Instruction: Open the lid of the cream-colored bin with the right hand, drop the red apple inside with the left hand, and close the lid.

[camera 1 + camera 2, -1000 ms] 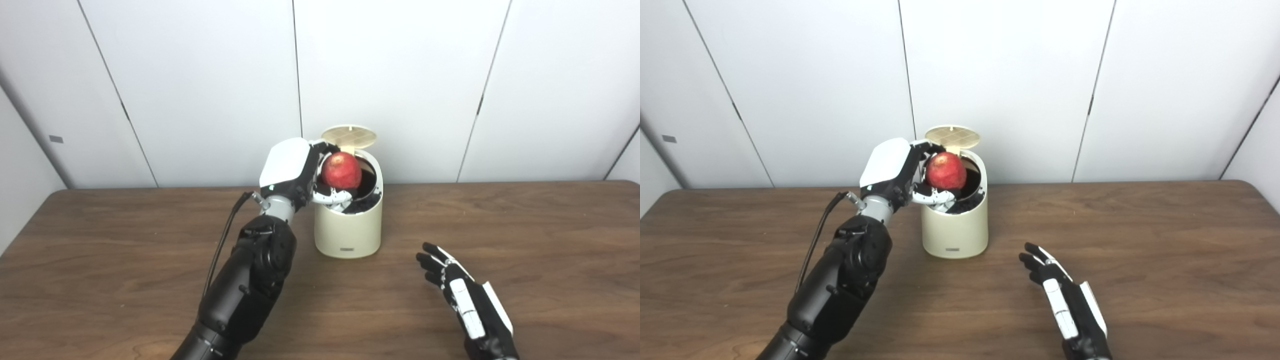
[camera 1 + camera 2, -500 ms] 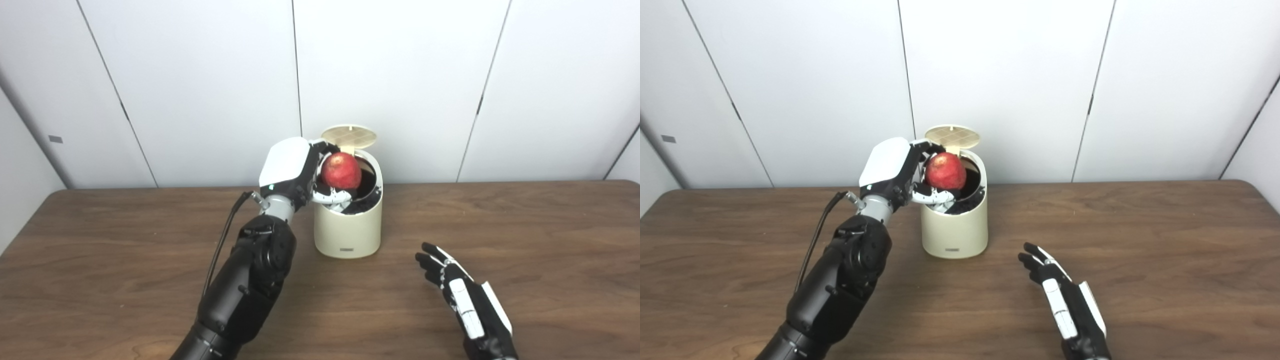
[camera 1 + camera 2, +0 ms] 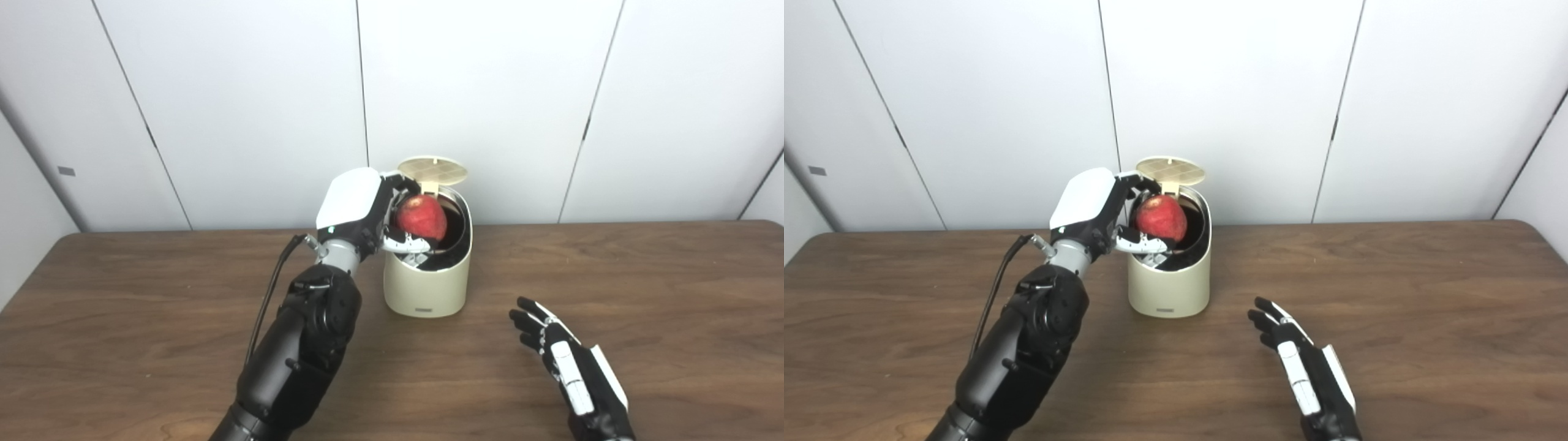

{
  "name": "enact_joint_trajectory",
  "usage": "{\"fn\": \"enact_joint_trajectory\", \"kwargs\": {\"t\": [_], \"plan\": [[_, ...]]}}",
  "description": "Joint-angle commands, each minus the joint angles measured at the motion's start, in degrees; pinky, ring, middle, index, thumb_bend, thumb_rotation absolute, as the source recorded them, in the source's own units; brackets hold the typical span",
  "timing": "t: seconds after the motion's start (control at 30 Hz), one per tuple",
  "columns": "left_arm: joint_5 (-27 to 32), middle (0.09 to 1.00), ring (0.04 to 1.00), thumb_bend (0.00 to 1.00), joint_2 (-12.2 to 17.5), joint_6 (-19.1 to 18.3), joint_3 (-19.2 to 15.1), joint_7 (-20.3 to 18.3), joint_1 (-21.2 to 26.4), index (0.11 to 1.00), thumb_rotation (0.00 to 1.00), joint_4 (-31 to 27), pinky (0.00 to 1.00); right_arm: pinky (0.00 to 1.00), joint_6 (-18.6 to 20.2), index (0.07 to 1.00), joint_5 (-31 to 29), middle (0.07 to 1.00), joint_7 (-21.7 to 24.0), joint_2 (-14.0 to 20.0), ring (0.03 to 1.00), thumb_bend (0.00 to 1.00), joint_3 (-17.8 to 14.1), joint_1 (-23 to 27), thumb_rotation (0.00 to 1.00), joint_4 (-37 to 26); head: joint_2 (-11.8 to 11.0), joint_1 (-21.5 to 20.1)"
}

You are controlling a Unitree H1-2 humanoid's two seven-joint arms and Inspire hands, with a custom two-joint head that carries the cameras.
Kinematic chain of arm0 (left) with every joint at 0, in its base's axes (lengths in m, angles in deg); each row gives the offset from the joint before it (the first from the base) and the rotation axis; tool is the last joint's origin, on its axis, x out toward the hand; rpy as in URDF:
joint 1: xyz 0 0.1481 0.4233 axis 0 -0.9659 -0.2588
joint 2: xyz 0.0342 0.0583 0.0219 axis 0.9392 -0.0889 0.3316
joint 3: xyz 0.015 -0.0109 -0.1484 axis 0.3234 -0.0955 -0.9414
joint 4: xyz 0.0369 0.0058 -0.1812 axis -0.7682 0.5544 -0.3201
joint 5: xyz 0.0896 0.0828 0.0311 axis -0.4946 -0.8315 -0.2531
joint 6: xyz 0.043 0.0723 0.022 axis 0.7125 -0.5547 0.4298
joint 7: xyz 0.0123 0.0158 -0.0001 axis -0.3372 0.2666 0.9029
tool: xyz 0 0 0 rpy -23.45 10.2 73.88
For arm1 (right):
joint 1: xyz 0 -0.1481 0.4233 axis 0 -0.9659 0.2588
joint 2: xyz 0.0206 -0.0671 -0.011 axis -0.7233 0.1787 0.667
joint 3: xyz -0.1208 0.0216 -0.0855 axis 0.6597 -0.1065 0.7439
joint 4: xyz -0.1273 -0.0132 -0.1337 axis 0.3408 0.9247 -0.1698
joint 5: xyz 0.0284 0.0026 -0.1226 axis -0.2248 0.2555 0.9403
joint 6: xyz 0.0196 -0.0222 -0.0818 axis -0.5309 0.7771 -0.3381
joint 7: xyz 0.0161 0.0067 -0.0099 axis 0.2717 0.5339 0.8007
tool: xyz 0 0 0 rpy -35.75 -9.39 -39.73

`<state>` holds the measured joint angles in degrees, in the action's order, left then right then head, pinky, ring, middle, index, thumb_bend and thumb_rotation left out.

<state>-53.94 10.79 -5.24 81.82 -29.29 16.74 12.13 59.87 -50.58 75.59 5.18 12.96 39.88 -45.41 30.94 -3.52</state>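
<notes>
The cream-colored bin point(image 3: 427, 288) stands at the back middle of the wooden table, its round lid point(image 3: 432, 169) tipped up at the rear and the dark inside showing. My left hand point(image 3: 358, 208) reaches in from the bin's left side. Its fingers point(image 3: 399, 182) and thumb curl around the red apple point(image 3: 421, 217), which sits tilted in the bin's mouth, partly below the rim. My right hand point(image 3: 566, 361) lies low over the table in front and to the right of the bin, open with its fingers spread and nothing in it.
The brown wooden table point(image 3: 643, 294) runs across the whole view, with white wall panels point(image 3: 490, 92) close behind the bin. A black cable point(image 3: 272, 294) hangs along my left forearm.
The apple has sunk a little and tilted into the bin's mouth while my left hand stayed at the rim. My right hand has not moved. The view shifted slightly.
</notes>
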Motion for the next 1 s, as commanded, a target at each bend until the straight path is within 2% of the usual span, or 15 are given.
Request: {"fn": "enact_joint_trajectory", "kwargs": {"t": [0.0, 0.13, 0.3, 0.6, 0.97], "plan": [[-0.91, 0.753, 0.727, 1.00, 0.00, 0.38, 0.00, 0.27, 1.95, 0.733, 0.22, -2.65, 0.66, 0.87, -1.56, 0.857, 0.02, 0.837, -0.33, 0.08, 0.877, 0.58, -0.03, 1.18, 0.98, -1.68, 0.08, -0.08], [-0.78, 0.746, 0.719, 1.00, -0.13, 0.51, -0.13, 0.18, 1.81, 0.734, 0.21, -2.75, 0.65, 0.88, -2.06, 0.843, -0.13, 0.836, -0.22, 0.17, 0.873, 0.57, -0.02, 1.16, 0.98, -1.39, 0.08, -0.08], [-0.79, 0.764, 0.743, 1.00, -0.21, 0.15, -0.19, -0.12, 2.03, 0.738, 0.21, -2.04, 0.68, 0.87, -2.01, 0.820, -0.07, 0.827, -0.28, 0.15, 0.865, 0.56, -0.04, 1.18, 0.97, -1.59, 0.19, -0.13], [-0.26, 0.765, 0.735, 1.00, -0.58, 0.65, -0.63, 1.05, 2.19, 0.733, 0.17, 0.59, 0.65, 0.88, -2.02, 0.825, -0.63, 0.828, -0.05, 0.15, 0.875, 0.56, -0.08, 1.25, 0.95, -1.59, -0.07, 0.02], [-0.17, 0.764, 0.739, 1.00, -0.47, 1.55, -0.53, 2.08, 2.37, 0.733, 0.17, 1.75, 0.67, 0.87, -2.70, 0.824, -0.83, 0.822, 0.08, 0.44, 0.867, 0.57, -0.10, 1.38, 0.95, -1.11, -0.34, 0.36]]}}
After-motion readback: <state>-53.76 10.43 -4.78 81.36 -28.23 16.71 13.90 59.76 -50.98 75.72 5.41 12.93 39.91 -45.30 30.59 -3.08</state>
